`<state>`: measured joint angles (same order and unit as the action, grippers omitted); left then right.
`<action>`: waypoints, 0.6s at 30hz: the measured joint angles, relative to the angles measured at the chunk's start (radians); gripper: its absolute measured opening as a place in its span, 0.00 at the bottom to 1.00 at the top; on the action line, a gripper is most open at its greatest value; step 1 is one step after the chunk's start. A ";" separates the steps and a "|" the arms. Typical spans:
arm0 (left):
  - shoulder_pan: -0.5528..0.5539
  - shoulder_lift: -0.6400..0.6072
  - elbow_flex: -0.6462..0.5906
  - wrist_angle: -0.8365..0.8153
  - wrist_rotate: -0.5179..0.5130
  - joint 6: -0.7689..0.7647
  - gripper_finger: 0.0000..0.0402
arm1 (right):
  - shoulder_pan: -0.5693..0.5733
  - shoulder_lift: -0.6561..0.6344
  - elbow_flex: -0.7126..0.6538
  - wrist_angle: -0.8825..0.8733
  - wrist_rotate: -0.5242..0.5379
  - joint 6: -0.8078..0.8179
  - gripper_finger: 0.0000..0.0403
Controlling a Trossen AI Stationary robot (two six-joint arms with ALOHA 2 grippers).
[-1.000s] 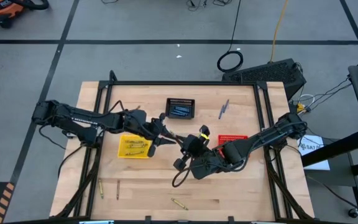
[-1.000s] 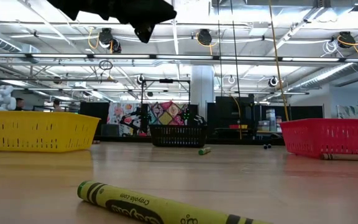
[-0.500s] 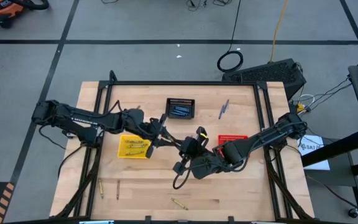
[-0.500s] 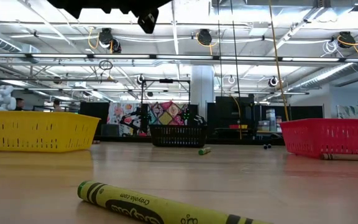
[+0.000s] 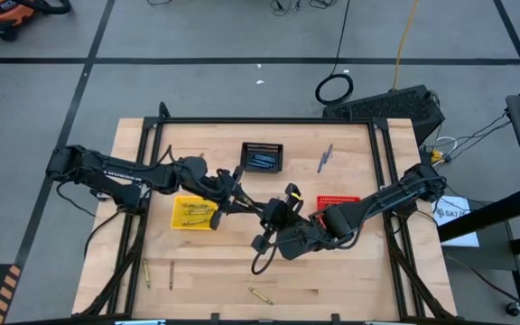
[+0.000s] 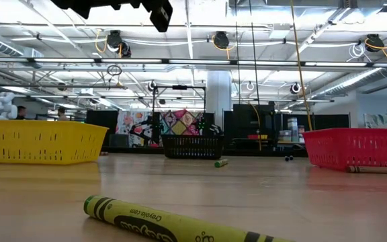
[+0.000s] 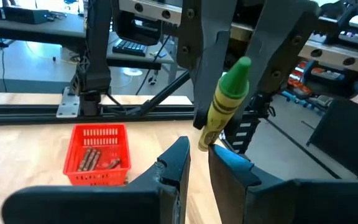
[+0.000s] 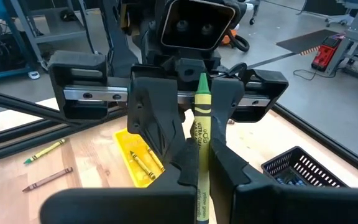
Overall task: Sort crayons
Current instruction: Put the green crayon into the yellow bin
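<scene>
1. lying closest to the low camera, a yellow-green crayon [image 6: 180,225] rests flat on the wooden table [image 6: 261,195]; its wrapper reads "crayola" in black, with black bands near each end.
2. meeting over the table's middle, the right gripper [image 8: 197,163] is clamped tight on an upright yellow-green crayon [image 8: 200,149], whose wrapper shows "crayola" running lengthwise and small print lower down that looks like "yellow green".
3. facing it, the left gripper [image 7: 199,157] has its fingers part-way apart around the lower end of that same crayon; whether they actually press on it cannot be told.
4. beside the left gripper sits the yellow mesh basket [image 5: 194,213], with yellow-olive crayons lying in it.
5. on the right arm's side, the red mesh basket [image 7: 101,154] holds a few brown-red crayons [image 7: 96,160].
6. farther back stands the black mesh basket [image 5: 262,157], holding blue-grey crayons.
7. two blue-grey crayons lie loose on the table just beside the black basket.
8. near the front edge in the high view, two more crayons lie apart on the wood: one at the left [image 5: 146,273] and a darker one next to it [image 5: 171,271]; their writing is too small to read.
</scene>
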<state>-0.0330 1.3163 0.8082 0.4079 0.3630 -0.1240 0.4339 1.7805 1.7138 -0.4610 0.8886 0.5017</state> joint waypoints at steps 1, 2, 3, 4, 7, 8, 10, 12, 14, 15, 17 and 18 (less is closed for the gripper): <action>0.000 0.000 0.000 0.003 0.003 -0.001 0.17 | 0.000 0.000 0.000 0.000 0.000 -0.002 0.00; 0.000 0.000 0.000 0.004 0.005 -0.001 0.17 | 0.000 0.000 0.000 0.000 0.000 -0.002 0.00; 0.000 0.000 0.000 0.005 0.013 -0.001 0.17 | 0.000 0.000 0.000 -0.001 0.000 -0.006 0.00; 0.000 0.000 0.000 0.007 0.028 -0.001 0.17 | 0.000 0.000 0.000 -0.001 0.000 -0.012 0.00; -0.001 0.000 0.000 0.019 0.053 -0.004 0.17 | 0.000 0.000 0.000 0.002 -0.002 -0.017 0.00; -0.001 0.000 0.000 0.028 0.053 -0.011 0.17 | 0.000 0.000 0.000 0.002 -0.002 -0.017 0.00; -0.001 0.000 0.000 0.045 0.053 -0.025 0.17 | 0.000 0.000 0.001 0.005 -0.002 -0.017 0.00; -0.001 0.000 0.000 0.052 0.053 -0.027 0.17 | -0.001 0.000 0.001 0.008 -0.001 -0.017 0.00; -0.001 0.000 0.000 0.053 0.055 -0.027 0.17 | -0.001 0.000 0.001 0.017 0.000 -0.023 0.00; -0.001 0.000 0.000 0.055 0.056 -0.027 0.17 | -0.001 0.000 0.001 0.023 0.000 -0.031 0.00; -0.001 0.000 0.000 0.059 0.056 -0.027 0.17 | -0.002 0.000 0.001 0.033 -0.001 -0.044 0.00; -0.001 0.000 0.000 0.058 0.056 -0.027 0.17 | -0.004 0.000 0.001 0.034 -0.001 -0.046 0.00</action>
<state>-0.0341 1.3163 0.8082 0.4660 0.4191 -0.1509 0.4298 1.7802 1.7149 -0.4271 0.8879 0.4558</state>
